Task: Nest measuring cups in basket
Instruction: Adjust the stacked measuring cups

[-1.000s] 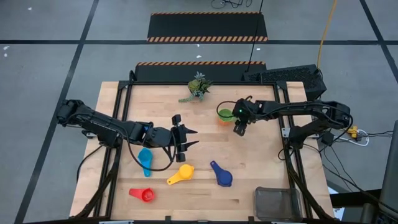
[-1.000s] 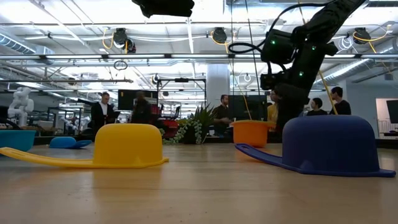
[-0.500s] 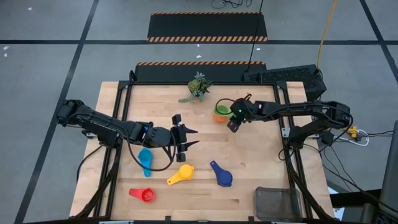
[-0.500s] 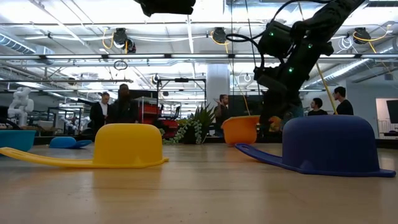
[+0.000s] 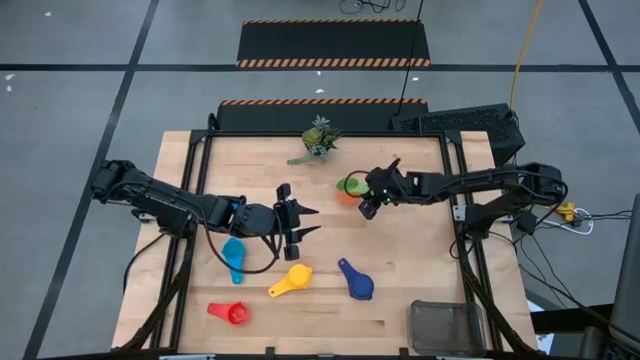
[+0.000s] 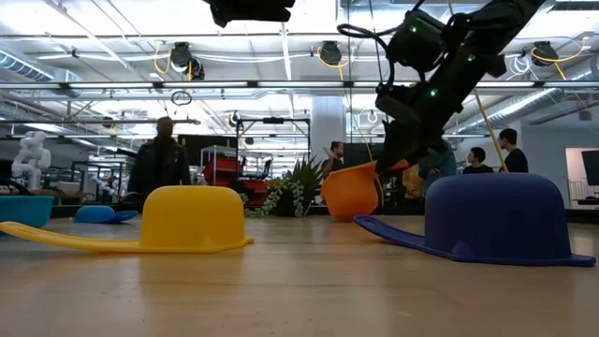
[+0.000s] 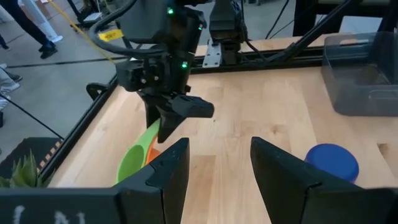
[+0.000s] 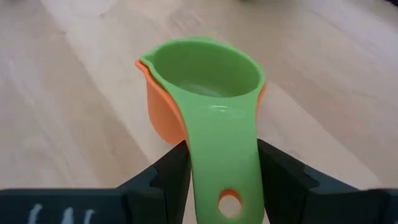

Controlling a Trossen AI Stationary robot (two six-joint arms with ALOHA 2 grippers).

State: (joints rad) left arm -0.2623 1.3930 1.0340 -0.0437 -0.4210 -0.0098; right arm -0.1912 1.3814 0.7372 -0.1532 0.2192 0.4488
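**Ana:** Toward the far middle of the table (image 5: 400,300), the right gripper (image 5: 366,203) pinches the flat handles of the green cup (image 8: 205,68) and the orange cup (image 8: 158,106) together, green nested inside orange. In the low view the pair looks tilted, its near edge low over the wood; I cannot tell if it touches.

**Ben:** And the basket (image 5: 447,326)?

**Ana:** It sits at the near right corner, well apart from that gripper. The handles run back along the fingers, bowls leading, and the carry now goes left, away from the basket. By my reckoning the right arm is plainly the nearer one to the basket.

**Ben:** What about the left gripper (image 5: 300,222)?

**Ana:** It hangs mid-table with its fingers spread and nothing between them. The light blue cup (image 5: 233,255), yellow cup (image 5: 293,278), dark blue cup (image 5: 356,281) and red cup (image 5: 232,313) lie loose on the near half.

**Ben:** Materials?

**Ana:** Smooth, glossy plastic, round bowls, short flat handles, likely slick. The basket is see-through grey plastic with rounded corners; the table is pale planked wood.
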